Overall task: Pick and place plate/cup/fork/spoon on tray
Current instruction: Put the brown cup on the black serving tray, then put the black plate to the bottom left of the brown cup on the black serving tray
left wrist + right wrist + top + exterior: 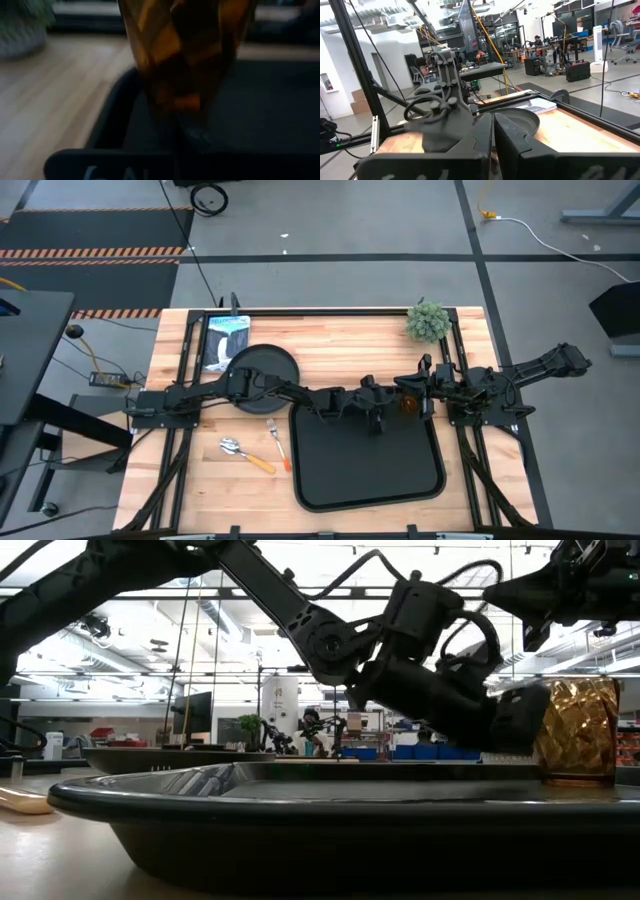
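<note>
Wooden table (330, 335) holds a black tray (367, 470). Left gripper (388, 406) reaches over its far edge toward the amber cup (409, 403); grip unclear. Right gripper (432, 380), fingers together, hovers nearby.

A pale wooden tabletop (340, 340) stands on a grey concrete floor (400, 220) crossed by dark seams. Orange-and-black hazard stripes (90, 252) mark the floor. Beyond lies a bright open workshop with ceiling lights (150, 700), desks and a distant seated person (538, 41).
</note>
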### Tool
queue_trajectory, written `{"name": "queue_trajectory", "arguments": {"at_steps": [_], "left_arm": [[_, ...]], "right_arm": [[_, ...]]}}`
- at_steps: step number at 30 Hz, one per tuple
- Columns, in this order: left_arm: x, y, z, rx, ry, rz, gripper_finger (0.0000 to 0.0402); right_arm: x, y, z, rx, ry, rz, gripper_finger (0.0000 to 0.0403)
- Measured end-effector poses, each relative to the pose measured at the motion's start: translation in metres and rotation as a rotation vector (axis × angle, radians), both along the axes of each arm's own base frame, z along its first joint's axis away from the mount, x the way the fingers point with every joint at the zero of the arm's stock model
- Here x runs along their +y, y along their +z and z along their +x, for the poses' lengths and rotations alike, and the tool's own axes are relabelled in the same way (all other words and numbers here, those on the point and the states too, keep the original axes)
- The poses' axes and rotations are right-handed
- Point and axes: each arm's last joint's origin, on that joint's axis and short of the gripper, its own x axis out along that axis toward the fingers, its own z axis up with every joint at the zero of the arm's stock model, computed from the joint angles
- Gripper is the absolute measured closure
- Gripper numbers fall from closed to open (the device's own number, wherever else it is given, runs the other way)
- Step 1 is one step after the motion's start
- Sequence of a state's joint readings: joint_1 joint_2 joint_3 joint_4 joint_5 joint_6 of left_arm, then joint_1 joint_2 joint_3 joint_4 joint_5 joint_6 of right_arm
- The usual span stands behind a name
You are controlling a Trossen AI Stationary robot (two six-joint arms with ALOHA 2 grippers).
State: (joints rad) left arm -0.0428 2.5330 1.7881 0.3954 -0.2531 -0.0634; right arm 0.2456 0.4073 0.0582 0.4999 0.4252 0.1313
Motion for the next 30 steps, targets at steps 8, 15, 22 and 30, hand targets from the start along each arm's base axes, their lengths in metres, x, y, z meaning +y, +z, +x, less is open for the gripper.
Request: {"name": "queue_trajectory", "arguments": {"at_steps": [8,15,22,30], "left_arm": [[-0.01,0.035,-0.015,0.203,-0.006,0.075,0.0397],[-0.033,0.071,-0.053,0.553,0.08,0.372,0.0397],[-0.028,0.1,-0.101,0.802,0.163,0.477,0.0398],[0.006,0.11,-0.193,0.743,0.326,0.376,0.0399]], "right_arm": [[0.0,0.0,0.0,0.0,0.0,0.0,0.0376],[0.0,0.0,0.0,0.0,0.0,0.0,0.0376],[0.0,0.0,0.0,0.0,0.0,0.0,0.0376],[0.0,0.0,0.0,0.0,0.0,0.0,0.0376]]}}
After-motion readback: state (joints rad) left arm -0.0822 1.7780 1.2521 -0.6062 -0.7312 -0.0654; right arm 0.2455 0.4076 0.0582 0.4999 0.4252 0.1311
